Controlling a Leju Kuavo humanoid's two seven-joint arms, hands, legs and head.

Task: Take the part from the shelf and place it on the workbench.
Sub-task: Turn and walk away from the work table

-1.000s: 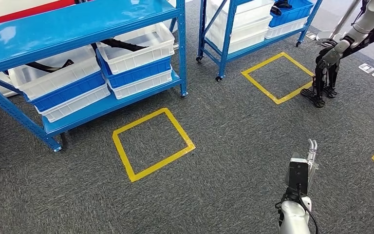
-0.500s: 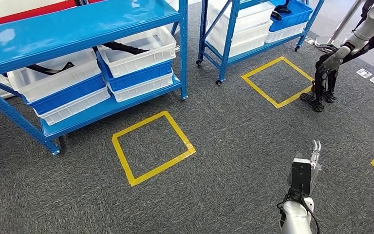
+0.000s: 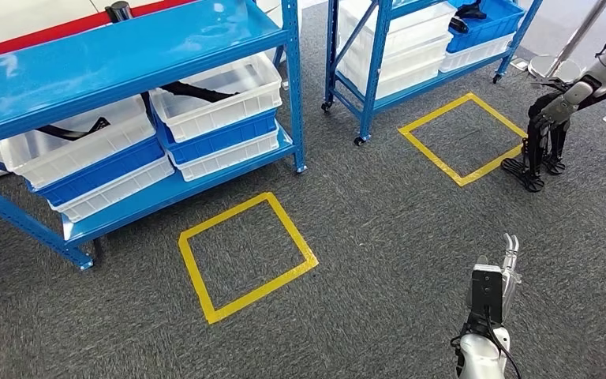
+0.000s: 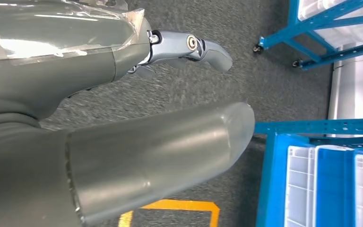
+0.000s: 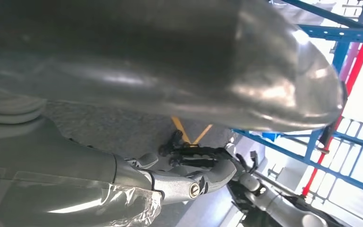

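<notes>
So the robot's standing on grey carpet facing the blue shelf [image 3: 126,47]; a yellow taped square [image 3: 245,245] is on the floor just in front of it. The parts look like the dark curved pieces lying in the clear bins on the bottom level; one in the bin [image 3: 213,91] nearer the upright post, another in the bin [image 3: 71,138] beside it; can't make out their exact shape from here.

Right hand [image 3: 501,264] hangs low, fingers straight and a bit apart, holding nothing; the wrist camera agrees, thumb [image 5: 283,90] clear of the fingers [image 5: 194,156] with nothing between. Left hand [image 4: 123,118] same deal; thumb out, fingers extended, only carpet past them.

No workbench anywhere I can see, so honestly this fits either heading to the shelf for a pick or hands free after a drop-off; can't call it.

If it's a pick, the reach has to go in under the top shelf and down into a bin; tight gap, I'd guess. Another robot [image 3: 552,126] stands off by the second shelf [image 3: 410,47].
</notes>
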